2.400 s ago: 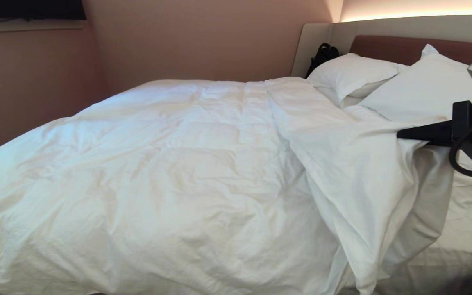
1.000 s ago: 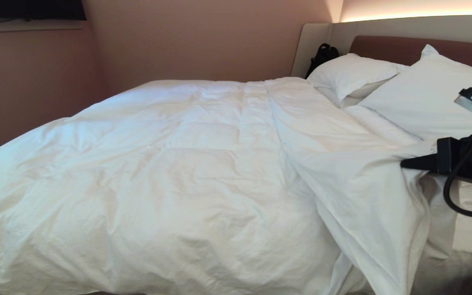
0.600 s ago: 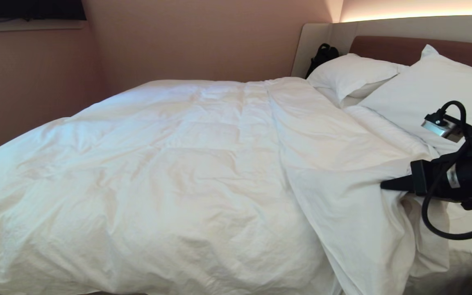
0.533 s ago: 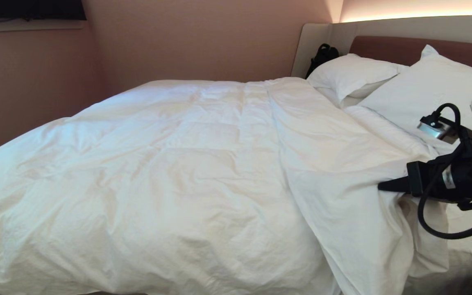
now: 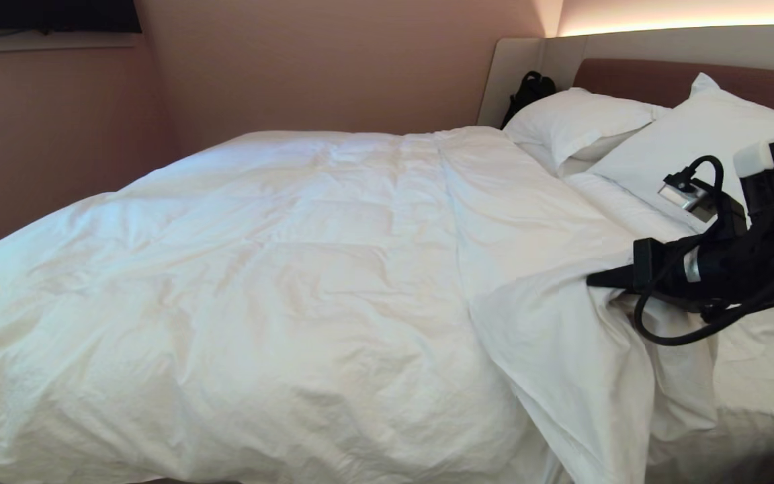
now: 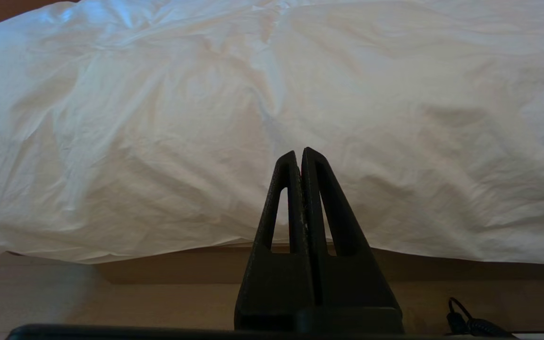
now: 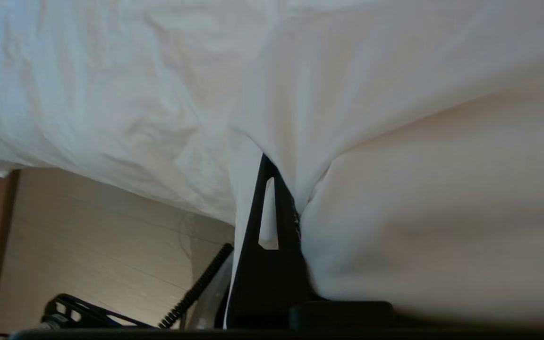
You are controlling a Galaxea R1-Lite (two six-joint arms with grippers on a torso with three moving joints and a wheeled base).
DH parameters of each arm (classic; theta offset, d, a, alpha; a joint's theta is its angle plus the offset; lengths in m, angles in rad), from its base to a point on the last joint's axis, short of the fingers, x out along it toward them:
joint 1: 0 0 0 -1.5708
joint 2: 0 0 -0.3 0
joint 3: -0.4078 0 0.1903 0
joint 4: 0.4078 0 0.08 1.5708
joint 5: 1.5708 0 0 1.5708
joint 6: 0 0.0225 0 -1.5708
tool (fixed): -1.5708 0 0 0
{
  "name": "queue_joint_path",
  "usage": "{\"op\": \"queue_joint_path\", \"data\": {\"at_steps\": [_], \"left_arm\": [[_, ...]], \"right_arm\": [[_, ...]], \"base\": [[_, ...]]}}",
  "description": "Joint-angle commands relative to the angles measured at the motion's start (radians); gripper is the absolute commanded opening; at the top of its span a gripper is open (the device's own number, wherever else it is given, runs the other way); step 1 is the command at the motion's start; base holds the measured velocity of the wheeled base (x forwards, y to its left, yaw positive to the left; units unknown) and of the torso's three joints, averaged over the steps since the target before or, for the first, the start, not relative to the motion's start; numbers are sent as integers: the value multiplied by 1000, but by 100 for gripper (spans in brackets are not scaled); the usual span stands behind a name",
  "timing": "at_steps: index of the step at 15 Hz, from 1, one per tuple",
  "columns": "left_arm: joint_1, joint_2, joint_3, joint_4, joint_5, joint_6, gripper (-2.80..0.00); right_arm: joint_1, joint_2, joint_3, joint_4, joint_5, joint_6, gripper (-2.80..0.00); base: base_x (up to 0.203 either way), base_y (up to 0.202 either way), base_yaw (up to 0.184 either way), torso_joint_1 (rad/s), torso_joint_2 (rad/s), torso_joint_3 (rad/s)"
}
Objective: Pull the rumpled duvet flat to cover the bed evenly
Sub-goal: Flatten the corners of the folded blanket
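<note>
- While parked low at the near bedside, left end effector (image 6: 301, 156) sits clenched on nothing, pointing at the duvet's (image 5: 279, 289) overhang; not in head view.
- Right end effector (image 5: 595, 281) clenched on a pinch of duvet at the near-right flap; cloth drapes over its fingers (image 7: 265, 222) in wrist view, so the exact bite is hidden.
- Since approx. 2 s ago, that end effector has come down and in toward mid-bed; the flap, then held up, now sags lower and folds over itself.
- Judgement: corner being laid down, but near-right mattress w/ sheet (image 5: 763, 376) is uncovered, so not yet even.
- Duvet covers most of the bed (image 5: 669, 81), far edge up by the pillows (image 5: 582, 117).
- Dark object (image 5: 528, 91) by the headboard: can't ID. Foot end cut off.
</note>
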Motion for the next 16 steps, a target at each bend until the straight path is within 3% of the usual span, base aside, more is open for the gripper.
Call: {"op": "queue_joint_path", "data": {"at_steps": [1,4,10,11,14,16], "left_arm": [[0,0,0,0,-1,0,-280],[0,0,0,0,-1,0,-280],[0,0,0,0,-1,0,-280],[0,0,0,0,-1,0,-280],[0,0,0,0,-1,0,-280],[0,0,0,0,-1,0,-280]], "right_arm": [[-5,0,-19,-85,8,111,-280],[-10,10,-6,-126,8,146,-280],[-12,87,63,-129,1,91,-280],[-12,95,60,-130,-2,89,0],[-12,88,68,-123,-4,82,0],[-12,47,84,-62,-11,22,0]], "base": [[0,0,0,0,0,0],[0,0,0,0,0,0],[0,0,0,0,0,0],[0,0,0,0,0,0],[0,0,0,0,0,0],[0,0,0,0,0,0]]}}
